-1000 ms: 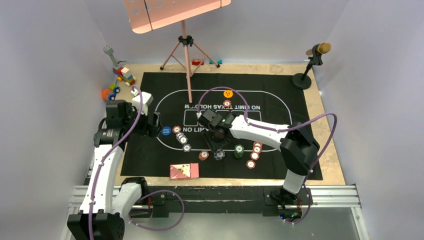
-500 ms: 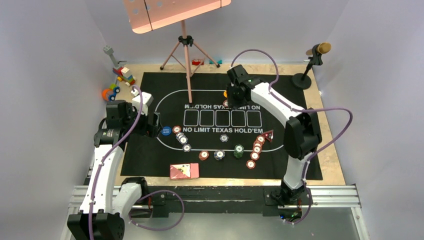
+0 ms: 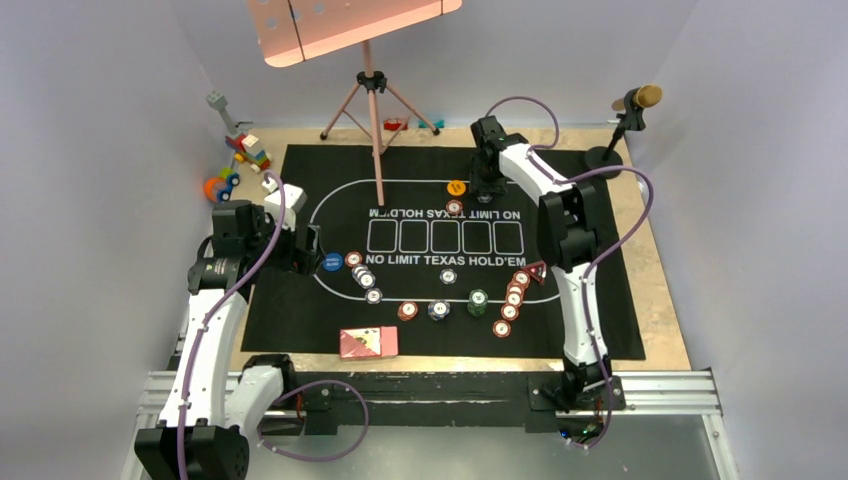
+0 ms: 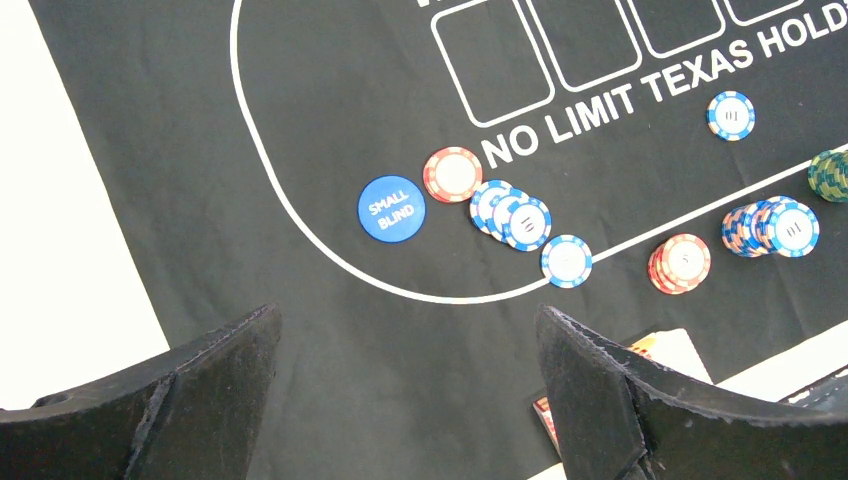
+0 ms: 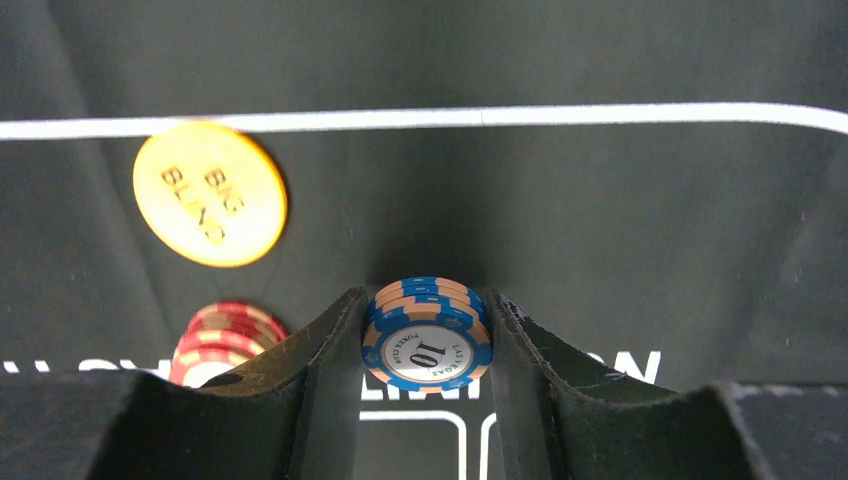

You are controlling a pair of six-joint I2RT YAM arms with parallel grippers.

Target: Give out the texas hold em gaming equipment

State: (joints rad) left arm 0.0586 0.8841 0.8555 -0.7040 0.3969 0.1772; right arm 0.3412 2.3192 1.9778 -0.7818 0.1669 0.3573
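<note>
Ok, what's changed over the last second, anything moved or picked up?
The right arm swung from the near middle of the mat to its far side; the right end effector sits beside the orange Big Blind disc, closed on a stack of blue 10 chips. Whether it grabbed them in that second isn't visible. The left arm, the open left end effector and the near chips stayed put.

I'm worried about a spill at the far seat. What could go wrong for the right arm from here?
1. The right gripper pinches the stack of blue 10 chips only by its edges; an uneven release might let chips slip or fan out.
2. The red chip stack sits close beside one finger, so opening the jaws could nudge it.
3. The orange Big Blind disc lies just beyond; pushing forward may hit it.
</note>
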